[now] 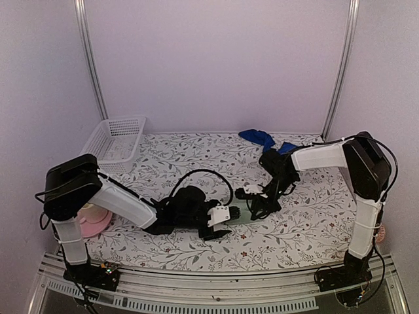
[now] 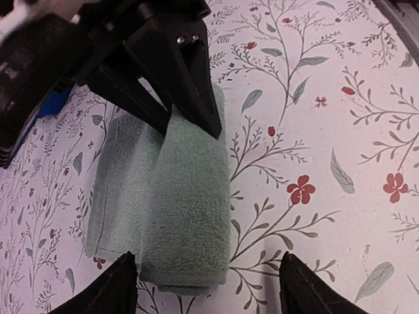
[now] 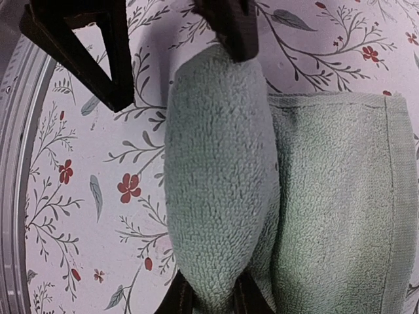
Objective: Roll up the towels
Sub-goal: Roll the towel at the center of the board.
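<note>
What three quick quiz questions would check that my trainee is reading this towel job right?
1. True or false: the green towel is only partly rolled.
2. Which one pinches the roll? A) left end effector B) right end effector
3. Fill in: the towel lying bunched at the back is ____.
Key: 1 true; 2 B; 3 blue, the blue towel.

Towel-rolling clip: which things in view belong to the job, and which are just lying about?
Job:
- small pale sage-green cloth towel, partly rolled
- royal-blue cloth towel, bunched at the table's far edge

Lying about:
- white plastic lattice basket, far left
- pink round object, beside the left arm's base
</note>
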Robot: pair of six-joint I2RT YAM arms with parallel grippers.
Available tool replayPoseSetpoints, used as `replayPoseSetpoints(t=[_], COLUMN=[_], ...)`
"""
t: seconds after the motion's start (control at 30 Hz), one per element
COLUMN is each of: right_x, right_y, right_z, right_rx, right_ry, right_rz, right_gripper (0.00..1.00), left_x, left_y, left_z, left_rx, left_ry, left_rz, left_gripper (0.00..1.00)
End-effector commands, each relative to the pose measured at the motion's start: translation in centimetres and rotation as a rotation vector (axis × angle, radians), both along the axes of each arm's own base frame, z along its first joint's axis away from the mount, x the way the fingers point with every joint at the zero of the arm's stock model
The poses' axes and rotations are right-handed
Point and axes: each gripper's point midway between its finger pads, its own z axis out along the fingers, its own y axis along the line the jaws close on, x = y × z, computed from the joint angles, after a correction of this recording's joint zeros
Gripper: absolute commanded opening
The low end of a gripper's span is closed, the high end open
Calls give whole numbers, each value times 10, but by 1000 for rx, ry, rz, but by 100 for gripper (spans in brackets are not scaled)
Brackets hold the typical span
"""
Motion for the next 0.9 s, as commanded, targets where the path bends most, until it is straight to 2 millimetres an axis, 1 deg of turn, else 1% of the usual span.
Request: replayPoseSetpoints(t=[0.0,0.1,0.23,0.4,0.53,0.73,0.8,0.87], right_x=[-20,-22,-25,-28,-28,-29,-31,-31], right_y=[-17,-18,-19,-20,-21,-21,-22,-22], right_z=[-16,-15,-17,-19,-20,-20,-19,-18], right_rx=[-78,-80,-87,-95,-99,-102,-101,-98], right_ry=[152,183,209,228,232,240,246,243], right_rz=[-17,-19,-13,-9,-8,-6,-4,2], right_gripper=[17,17,18,18,18,18,18,18], left_x=[-5,-6,-7,-13,-18,-16,-13,-11], left_y=[-7,-9,-12,-17,-21,-23,-24,-22], left_z=[25,23,22,12,6,-3,-1,-17], left_rx=[-58,-53,-48,-19,3,34,37,74], left_ry=[-84,-95,-118,-136,-138,-134,-143,-136], left_rz=[-32,-31,-27,-45,-65,-58,-44,-36], left_gripper=[73,69,68,68,64,58,58,56])
